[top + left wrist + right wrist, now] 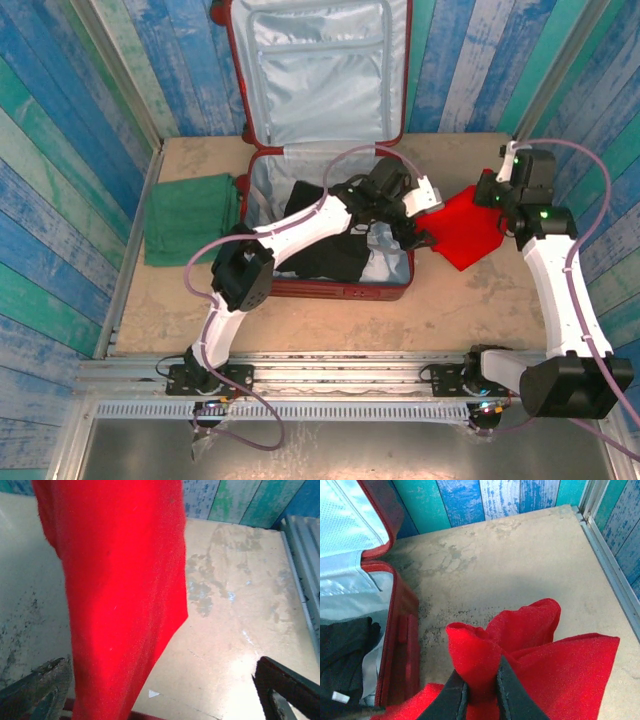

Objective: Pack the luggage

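R gripper (482, 692): jaws nearly closed, pinching a raised fold of the red cloth (560, 665). Fold pokes up between its fingers (454, 697); rest of the cloth hangs from them in the air, off the table (520, 560).

L gripper (424, 218): wide open, nothing in it. On its wrist cam the fingers (42, 680) sit far apart at the bottom corners, with the red cloth (120, 580) just ahead, nearer the left finger. Can't tell if it's touching.

luggage (330, 288): open, lid up against the back wall, base flat on the table. It's directly left of R gripper, and L arm reaches across it. black clothes (325, 255) in the base. green cloth (190, 215) on the table, on the far side of the luggage from both grippers.
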Available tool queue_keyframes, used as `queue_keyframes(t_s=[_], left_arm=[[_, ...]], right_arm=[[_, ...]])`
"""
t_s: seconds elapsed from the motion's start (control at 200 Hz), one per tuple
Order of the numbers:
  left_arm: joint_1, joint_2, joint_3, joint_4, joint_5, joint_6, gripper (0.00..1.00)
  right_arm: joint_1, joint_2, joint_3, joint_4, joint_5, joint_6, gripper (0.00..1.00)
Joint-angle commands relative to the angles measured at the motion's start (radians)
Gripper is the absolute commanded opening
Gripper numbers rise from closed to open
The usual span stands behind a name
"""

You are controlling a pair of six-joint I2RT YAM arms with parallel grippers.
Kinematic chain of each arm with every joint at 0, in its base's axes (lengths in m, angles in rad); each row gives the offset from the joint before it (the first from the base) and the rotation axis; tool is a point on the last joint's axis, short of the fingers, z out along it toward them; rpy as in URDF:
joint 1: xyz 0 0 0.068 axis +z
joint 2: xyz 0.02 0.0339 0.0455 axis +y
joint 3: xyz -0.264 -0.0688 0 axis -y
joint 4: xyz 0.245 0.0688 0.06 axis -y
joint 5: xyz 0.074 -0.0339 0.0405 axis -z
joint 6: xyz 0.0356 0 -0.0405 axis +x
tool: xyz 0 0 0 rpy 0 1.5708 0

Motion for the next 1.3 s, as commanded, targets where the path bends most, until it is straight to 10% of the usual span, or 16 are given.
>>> queue_keyframes(t_s=[0.0, 0.596, 1.047, 1.297], left_arm=[[0.0, 0.066, 0.109, -0.078, -0.008, 0.025, 0.94], [-0.028, 0.209, 0.25, -0.144, -0.045, -0.024, 0.81], [-0.046, 0.097, 0.064, 0.072, 0.034, -0.081, 0.0], [-0.04, -0.096, -0.077, 0.166, 0.028, -0.147, 0.0]], right_arm=[[-0.003, -0.002, 0.041, 0.015, -0.009, 0.004, 0.01], [-0.003, 0.012, 0.094, 0.021, -0.033, 0.018, 0.0], [-0.003, 0.013, 0.131, 0.025, -0.045, 0.028, 0.0], [-0.003, 0.049, 0.192, 0.08, -0.137, 0.053, 0.01]])
